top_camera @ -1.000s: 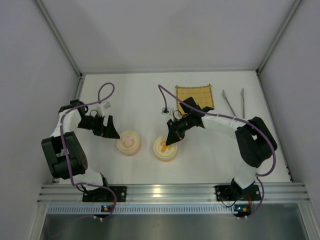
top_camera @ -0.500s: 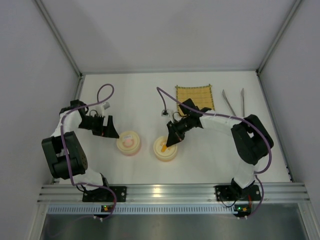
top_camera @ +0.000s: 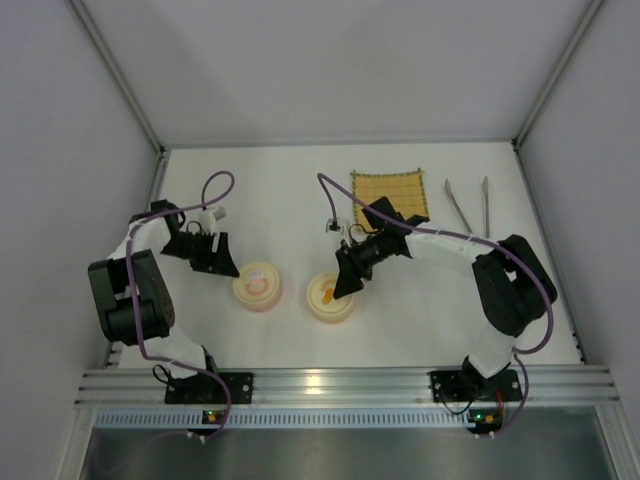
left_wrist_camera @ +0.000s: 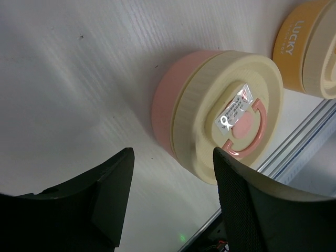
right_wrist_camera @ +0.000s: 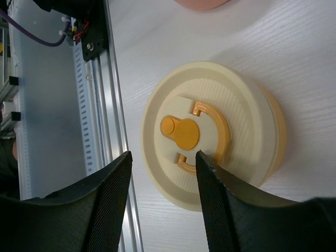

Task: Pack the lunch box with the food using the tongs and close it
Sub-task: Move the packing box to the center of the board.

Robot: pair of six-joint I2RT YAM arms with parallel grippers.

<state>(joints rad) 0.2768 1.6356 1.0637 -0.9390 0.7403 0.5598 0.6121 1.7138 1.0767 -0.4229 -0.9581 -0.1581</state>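
One pink box (top_camera: 257,286), one orange box (top_camera: 330,298) beside, tongs (top_camera: 458,206) near right edge.

1. I see the tongs (top_camera: 459,207) lying flat at the far right of the table: slim silver metal, arms spread at the far end and converging toward me.
2. The pink lunch box (top_camera: 257,285) (left_wrist_camera: 210,121) sits upright left of centre, round, with its cream lid on.
3. The orange lunch box (top_camera: 325,302) (right_wrist_camera: 210,131) stands just beside it on the right, also lidded, with an orange handle on top.
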